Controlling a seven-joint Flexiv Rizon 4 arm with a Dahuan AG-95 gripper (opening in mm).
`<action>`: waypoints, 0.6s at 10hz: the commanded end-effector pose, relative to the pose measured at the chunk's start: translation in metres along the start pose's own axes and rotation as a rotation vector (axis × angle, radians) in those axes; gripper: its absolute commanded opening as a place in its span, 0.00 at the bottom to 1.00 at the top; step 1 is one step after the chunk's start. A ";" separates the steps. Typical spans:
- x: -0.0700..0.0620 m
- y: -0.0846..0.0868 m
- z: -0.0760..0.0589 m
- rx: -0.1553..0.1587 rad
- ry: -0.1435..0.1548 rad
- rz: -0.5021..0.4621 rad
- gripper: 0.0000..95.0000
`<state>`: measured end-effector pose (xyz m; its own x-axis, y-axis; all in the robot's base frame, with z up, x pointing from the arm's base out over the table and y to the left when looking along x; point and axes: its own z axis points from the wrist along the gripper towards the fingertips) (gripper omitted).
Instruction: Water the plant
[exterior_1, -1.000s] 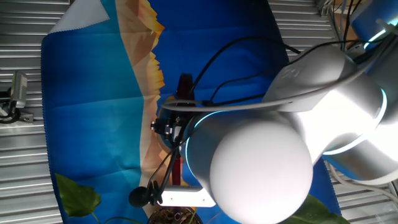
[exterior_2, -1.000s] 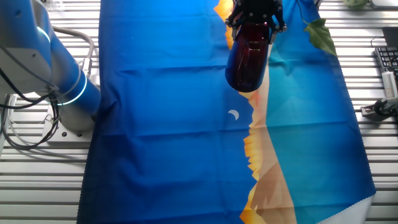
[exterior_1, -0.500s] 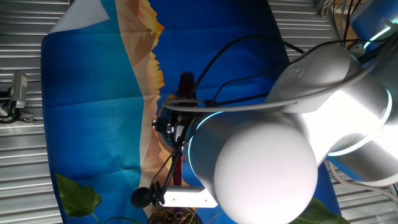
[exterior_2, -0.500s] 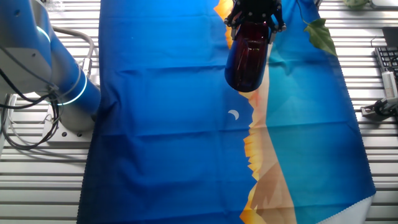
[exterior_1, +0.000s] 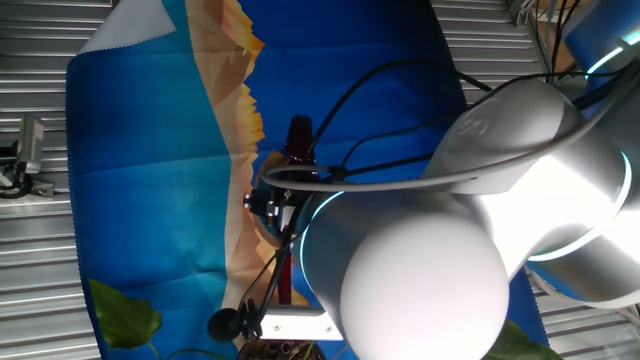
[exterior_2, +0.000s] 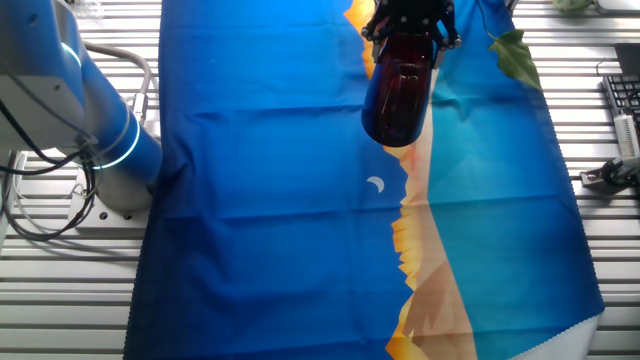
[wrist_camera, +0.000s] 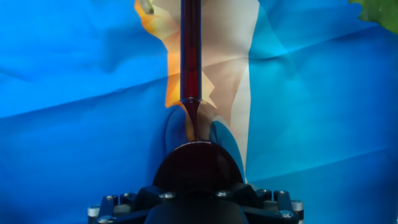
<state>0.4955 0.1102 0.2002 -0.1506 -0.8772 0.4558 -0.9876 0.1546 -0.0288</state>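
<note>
Dark red glossy long-spouted watering vessel is clamped in the black two-finger gripper over the blue printed cloth; spout should be lined over the broad-leaved potted plant at the cloth's edge before tilting.

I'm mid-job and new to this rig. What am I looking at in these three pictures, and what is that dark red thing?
The big white shape filling one fixed view is the robot arm, very close to that camera. The other fixed view looks down from another side. It shows a blue cloth and, at the top, the claw shut on a dark red watering can, held above the cloth. The hand view looks along the claw, with the can's round body at the bottom and its long spout pointing away over the cloth. The plant shows only as leaves at the picture edges.
</note>
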 end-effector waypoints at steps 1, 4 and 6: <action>0.000 0.000 -0.001 0.000 0.010 0.000 0.00; 0.000 0.000 -0.002 0.001 0.024 0.002 0.00; 0.001 0.000 -0.003 0.001 0.034 0.003 0.00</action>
<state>0.4951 0.1106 0.2028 -0.1518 -0.8608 0.4859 -0.9873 0.1557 -0.0325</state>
